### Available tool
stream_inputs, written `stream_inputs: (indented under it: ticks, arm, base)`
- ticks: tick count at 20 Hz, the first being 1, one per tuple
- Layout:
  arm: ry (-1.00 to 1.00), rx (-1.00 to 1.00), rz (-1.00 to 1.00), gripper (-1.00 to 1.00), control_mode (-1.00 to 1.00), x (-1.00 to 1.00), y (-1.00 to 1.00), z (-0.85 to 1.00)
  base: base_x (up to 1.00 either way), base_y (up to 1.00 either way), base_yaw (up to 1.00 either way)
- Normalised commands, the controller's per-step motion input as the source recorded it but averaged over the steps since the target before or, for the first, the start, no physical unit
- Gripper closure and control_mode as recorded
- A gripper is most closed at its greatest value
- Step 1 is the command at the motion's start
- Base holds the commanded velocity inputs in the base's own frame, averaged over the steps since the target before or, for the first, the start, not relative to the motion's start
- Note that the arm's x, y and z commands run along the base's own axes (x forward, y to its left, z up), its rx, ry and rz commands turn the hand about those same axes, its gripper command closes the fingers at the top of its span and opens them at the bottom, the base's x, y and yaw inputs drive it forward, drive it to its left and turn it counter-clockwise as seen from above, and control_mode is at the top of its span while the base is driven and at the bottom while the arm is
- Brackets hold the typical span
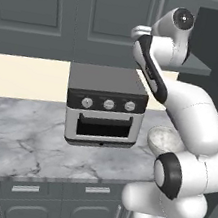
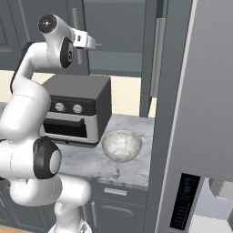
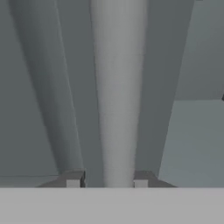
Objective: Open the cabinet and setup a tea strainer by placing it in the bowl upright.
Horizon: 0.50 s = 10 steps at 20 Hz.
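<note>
between the jaws (image 3: 107,179), the cabinet (image 3: 183,65) handle (image 3: 118,87) stands

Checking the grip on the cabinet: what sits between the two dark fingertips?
In the hand view, the cabinet's long silver bar handle runs between the dark fingertips of the gripper; nothing else intervenes.

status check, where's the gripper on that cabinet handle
Gripper astride the cabinet handle, fingertips either side, contact unclear. Left cabinet door shut, right one open. Bowl waiting beside toaster oven. Nothing blocking.
</note>
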Motion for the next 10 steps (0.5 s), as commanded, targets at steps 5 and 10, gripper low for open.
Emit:
stream_inputs:
  ticks: [5, 10]
  arm:
    - [0.00, 0.06, 0.12, 1.00, -1.00, 0.12, -0.27, -0.11]
    - [0.00, 0.00, 0.02, 1.00, -1.00, 0.02, -0.04, -0.15]
  base:
    - [0.00, 0.00, 0.00]
    - [0.00, 0.00, 0.00]
